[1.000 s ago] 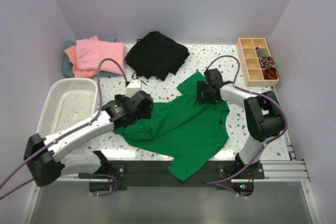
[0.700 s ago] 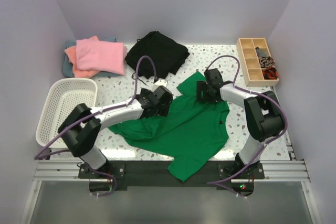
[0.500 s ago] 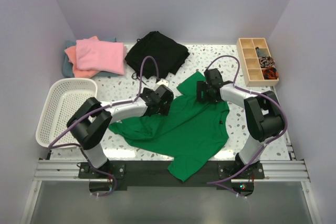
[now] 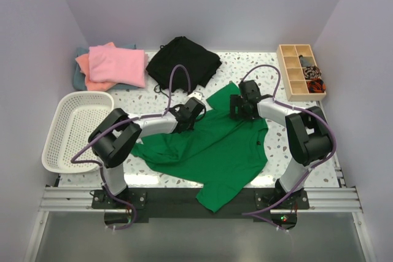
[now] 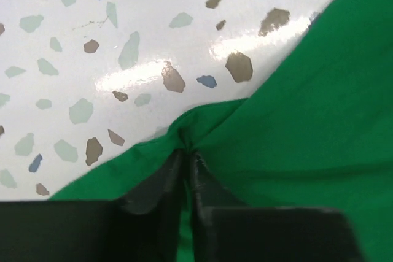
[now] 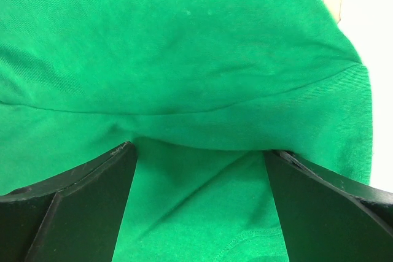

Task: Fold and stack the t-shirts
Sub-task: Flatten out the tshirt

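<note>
A bright green t-shirt (image 4: 215, 145) lies spread and rumpled over the middle of the table. My left gripper (image 4: 195, 107) is at its far left edge. In the left wrist view it (image 5: 186, 151) is shut on a pinched fold of the green cloth (image 5: 295, 108) beside bare table. My right gripper (image 4: 238, 107) rests on the shirt's far right part. Its fingers (image 6: 98, 176) stand open and press down into the green cloth (image 6: 184, 47). A folded pink t-shirt (image 4: 116, 64) lies on a salmon-orange one (image 4: 82, 61) and a grey-teal one (image 4: 77, 78) at the back left.
A black garment (image 4: 183, 62) lies crumpled at the back centre. A white mesh basket (image 4: 73, 130) stands at the left edge. A wooden compartment box (image 4: 299, 72) with small items sits at the back right. One of the green shirt's sleeves hangs over the near black rail (image 4: 172, 199).
My left arm has swung from the shirt's left side to its far edge, and its gripper has shut on the green cloth. The right arm has not moved.
</note>
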Motion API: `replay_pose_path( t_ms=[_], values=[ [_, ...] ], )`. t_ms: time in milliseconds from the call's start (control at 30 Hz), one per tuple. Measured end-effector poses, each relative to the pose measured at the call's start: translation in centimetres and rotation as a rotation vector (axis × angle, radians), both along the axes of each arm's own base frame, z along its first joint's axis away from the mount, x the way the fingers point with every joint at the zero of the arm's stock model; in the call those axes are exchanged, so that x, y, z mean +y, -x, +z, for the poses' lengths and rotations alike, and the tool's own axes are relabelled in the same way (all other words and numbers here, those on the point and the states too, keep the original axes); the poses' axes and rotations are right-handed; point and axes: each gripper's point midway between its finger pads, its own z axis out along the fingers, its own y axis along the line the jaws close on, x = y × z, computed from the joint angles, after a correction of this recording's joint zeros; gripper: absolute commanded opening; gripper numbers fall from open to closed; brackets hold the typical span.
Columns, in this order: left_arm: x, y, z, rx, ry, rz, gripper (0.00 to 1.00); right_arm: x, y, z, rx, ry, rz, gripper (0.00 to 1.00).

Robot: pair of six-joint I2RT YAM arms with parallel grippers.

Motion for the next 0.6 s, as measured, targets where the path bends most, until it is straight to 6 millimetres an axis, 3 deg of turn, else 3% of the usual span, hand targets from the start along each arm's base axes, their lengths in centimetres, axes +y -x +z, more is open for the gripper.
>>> replay_pose_path(
  t_ms=[200,433,600],
  values=[
    [1.4,-1.5,0.1,0.001,0.006,0.037,0.00,0.0,0.0,0.0,0.000,0.000,0.000,0.89],
    [5.1,-5.1,0.9,-0.006,0.065,0.152,0.00,0.5,-0.4,0.2,-0.017,-0.021,0.007,0.88],
    [6.5,-7.4,2.5,-0.046,0.087,0.191,0.00,1.3,-1.0,0.3,-0.038,-0.057,0.021,0.88]
  ],
)
